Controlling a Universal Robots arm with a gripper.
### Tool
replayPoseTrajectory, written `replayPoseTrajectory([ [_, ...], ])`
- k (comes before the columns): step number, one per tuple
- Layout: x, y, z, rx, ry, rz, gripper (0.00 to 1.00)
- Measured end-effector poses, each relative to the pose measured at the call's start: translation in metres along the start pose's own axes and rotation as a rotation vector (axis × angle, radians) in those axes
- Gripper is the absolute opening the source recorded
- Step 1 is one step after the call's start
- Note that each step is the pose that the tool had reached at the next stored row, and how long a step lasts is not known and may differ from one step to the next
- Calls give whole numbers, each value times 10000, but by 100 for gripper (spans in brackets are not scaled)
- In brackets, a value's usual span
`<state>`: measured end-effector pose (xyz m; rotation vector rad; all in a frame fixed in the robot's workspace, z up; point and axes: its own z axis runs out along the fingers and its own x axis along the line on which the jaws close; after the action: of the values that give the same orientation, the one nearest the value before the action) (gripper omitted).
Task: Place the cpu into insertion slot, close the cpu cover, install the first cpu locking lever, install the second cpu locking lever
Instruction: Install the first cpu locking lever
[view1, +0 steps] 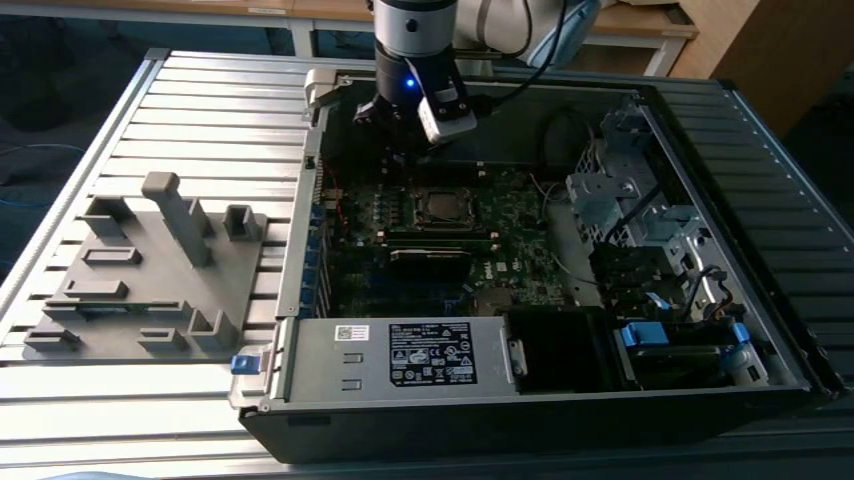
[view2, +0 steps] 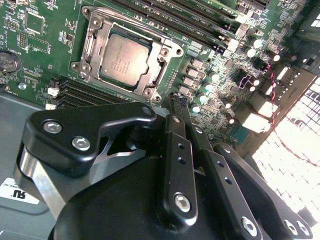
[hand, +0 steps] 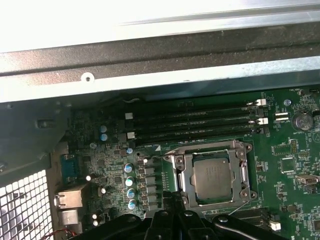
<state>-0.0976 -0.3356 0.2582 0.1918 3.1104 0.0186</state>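
The cpu (view2: 125, 59) (hand: 215, 175), a silver-grey square chip, lies flat in the insertion slot (view1: 441, 206) on the green motherboard. The cpu cover (view2: 92, 46) (hand: 187, 173), a silvery frame, lies down around the chip's edges. In both wrist views my gripper (view2: 177, 98) (hand: 173, 196) hovers just beside a corner of the slot, apart from it. Its black fingers (view2: 173, 131) are pressed together with nothing between them. In the exterior view the gripper (view1: 404, 158) hangs over the board's far part, just beyond the slot. I cannot make out how the locking levers stand.
Long black memory slots (hand: 195, 122) run along both sides of the socket. The open computer case has a raised metal wall (hand: 150, 75) close behind the gripper, drive bays and cables (view1: 627, 215) at the exterior view's right, and a power supply (view1: 400, 355) at the front. A grey fixture (view1: 154, 270) sits outside the case.
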Motion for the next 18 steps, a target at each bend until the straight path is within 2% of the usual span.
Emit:
replayPoseTrajectory([
  [8,76,-11,0,-1,-1,0,10],
  [14,82,-13,-5,-5,0,0,10],
  [18,81,-12,-35,-5,0,1,10],
])
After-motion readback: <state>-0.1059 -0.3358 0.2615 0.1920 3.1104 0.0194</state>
